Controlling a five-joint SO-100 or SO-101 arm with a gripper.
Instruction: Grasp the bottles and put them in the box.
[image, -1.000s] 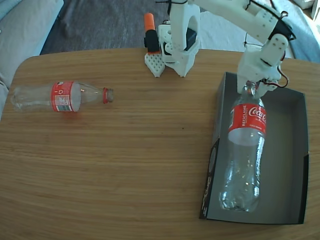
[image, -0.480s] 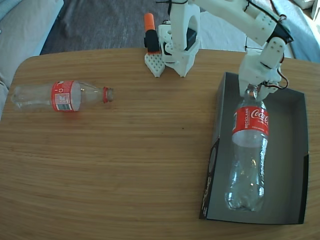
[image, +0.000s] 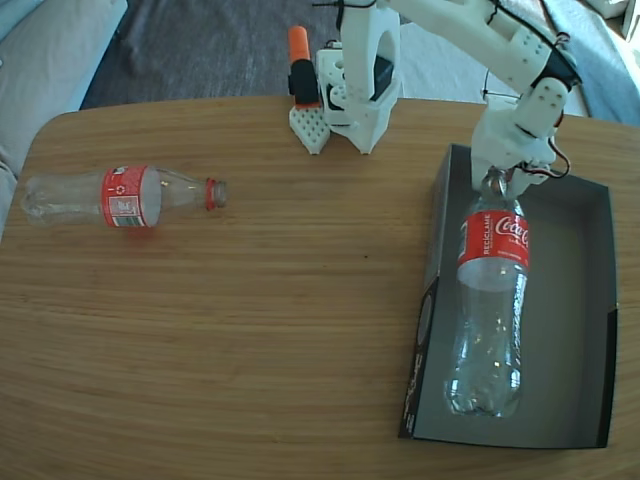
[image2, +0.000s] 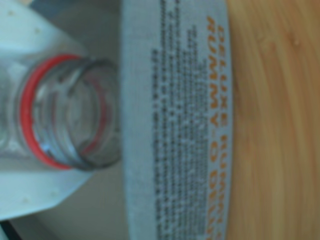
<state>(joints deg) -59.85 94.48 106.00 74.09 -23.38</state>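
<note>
Fixed view shows a rounded wooden table (image: 250, 330) with fine straight grain, and 2 clear plastic bottles on or above it. 1 bottle (image: 488, 320) lies lengthwise inside the box (image: 590, 300), a shallow rectangular cardboard tray with a matte grey floor and black printed outer walls, set at the table's right edge; the box's lower right corner is in frame. This bottle's red label faces up, its ribbed base points to the near edge, and its neck sits up at the white gripper (image: 497, 180), which is clenched on that neck. The other bottle (image: 120, 194) lies on its side near the table's left edge, capless mouth toward the centre, red label and red neck ring showing. The arm's white base (image: 355, 90) stands at the far edge.

Wrist view is blurred: a capless threaded bottle mouth (image2: 65, 112) with a red ring, a grey wall strip (image2: 175, 120) with unreadable orange print, wood grain beyond.
</note>
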